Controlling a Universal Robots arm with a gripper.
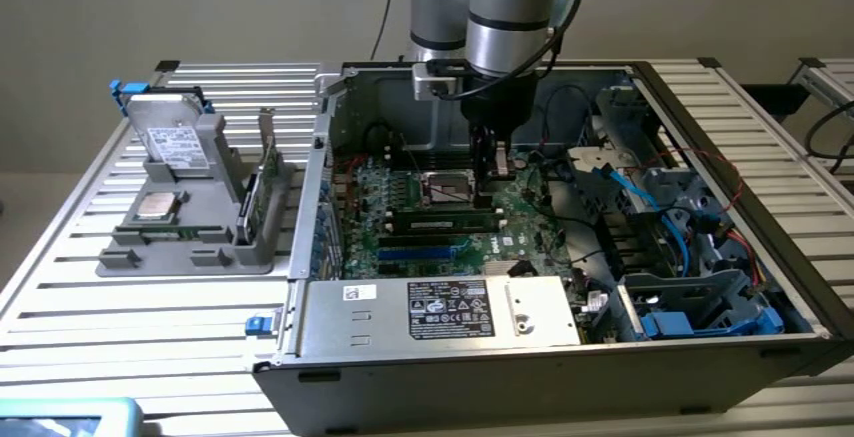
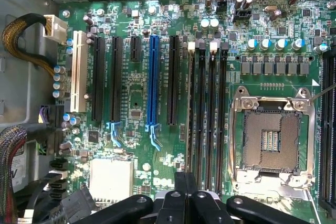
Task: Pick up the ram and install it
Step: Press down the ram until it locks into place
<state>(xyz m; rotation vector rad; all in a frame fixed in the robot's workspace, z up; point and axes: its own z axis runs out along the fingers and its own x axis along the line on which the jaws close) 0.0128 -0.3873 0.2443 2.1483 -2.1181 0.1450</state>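
My gripper [image 1: 490, 169] hangs inside the open computer case [image 1: 320, 157], low over the motherboard [image 1: 400, 192] beside the processor socket [image 1: 447, 189]. In the wrist view its black fingers [image 2: 184, 184] are pressed together with nothing between them, at one end of the row of black memory slots [image 2: 206, 114]. A long narrow green stick with black chips, the ram [image 1: 445, 223] by its look, stands on edge in the memory slots just in front of the socket. It is apart from the gripper.
A grey holder [image 1: 160, 252] on the slatted table at the exterior view's left carries a drive [image 1: 174, 142], a silver processor chip [image 1: 158, 205] and a tall green card [image 1: 274, 172]. Cables and blue drive bays [image 1: 694, 317] crowd the case's right side. The power supply [image 1: 447, 309] lies in front.
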